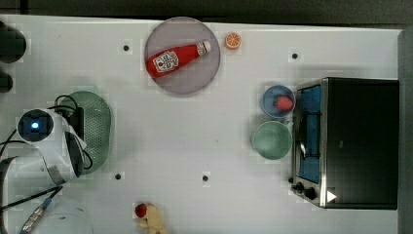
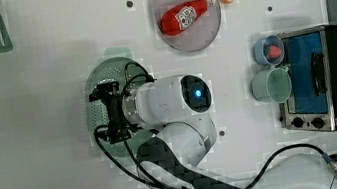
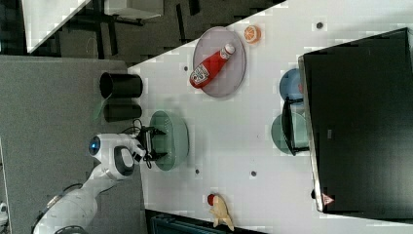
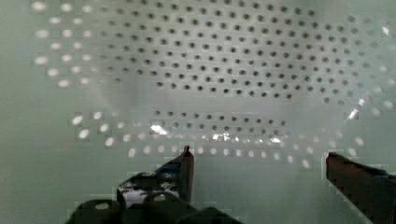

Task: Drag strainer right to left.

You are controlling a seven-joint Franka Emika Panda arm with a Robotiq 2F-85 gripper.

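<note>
The strainer (image 1: 99, 127), a pale mint-green oval colander with a patch of small holes, lies near the top view's left edge. The white arm reaches over it. My gripper (image 1: 78, 124) hangs over the strainer's side nearest the arm's base. In the left view the gripper (image 2: 108, 112) sits above the strainer (image 2: 99, 79). The right view has the gripper (image 3: 155, 144) at the rim of the strainer (image 3: 176, 139). In the wrist view the perforated strainer (image 4: 210, 70) lies just under the gripper (image 4: 259, 161), which is open with its two dark fingertips (image 4: 187, 164) wide apart and nothing between them.
A grey plate (image 1: 195, 80) holds a ketchup bottle (image 1: 175, 58), with an orange slice (image 1: 233, 40) beside it. A blue bowl (image 1: 271, 107) with a strawberry, a round green bowl (image 1: 272, 140) and a toaster oven (image 1: 346, 141) stand at the top view's right. Black cups (image 1: 10, 44) stand at its far left.
</note>
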